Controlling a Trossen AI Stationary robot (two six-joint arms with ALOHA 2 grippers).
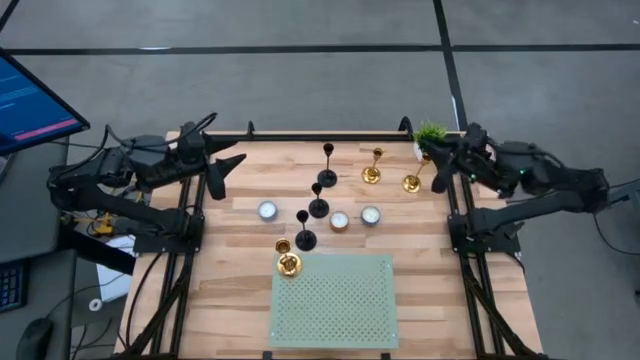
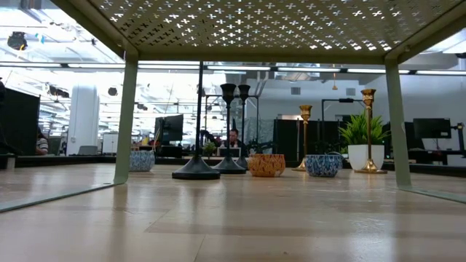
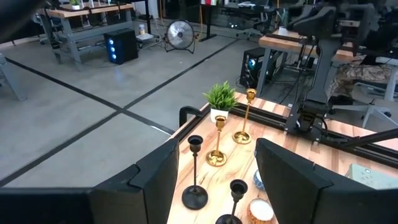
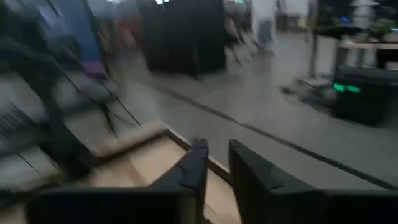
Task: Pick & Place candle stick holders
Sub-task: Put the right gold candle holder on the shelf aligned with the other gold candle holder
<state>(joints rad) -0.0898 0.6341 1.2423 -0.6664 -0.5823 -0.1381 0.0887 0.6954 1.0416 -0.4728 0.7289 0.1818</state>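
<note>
Left gripper (image 1: 228, 166) sits at far-left table edge, fingers spread wide, holding nothing; the left wrist view shows both dark fingers (image 3: 158, 177) well apart w/ holders between them farther off. Right gripper (image 1: 440, 165) sits at far-right edge near the potted plant (image 1: 430, 133), fingers nearly together w/ a slim gap, nothing held.

Candle stick holders on wood table (image 1: 230, 260):
- Black holder no. 1 (image 1: 327, 165): far centre, upright.
- Black holder no. 2 (image 1: 318, 200): mid-table, upright.
- Black holder no. 3 (image 1: 305, 232): nearer, just left of a small bowl (image 1: 339, 221).
- Gold holder no. 1 (image 1: 373, 166): far, right of centre, upright.
- Gold holder no. 2 (image 1: 412, 176): far right, just beside right gripper.
- Gold holder no. 3 (image 1: 288, 258): at far-left corner of the green perforated stand (image 1: 335, 300); cannot tell if touching.

Other bowls: one at left (image 1: 267, 210), one right of centre (image 1: 371, 215).
</note>
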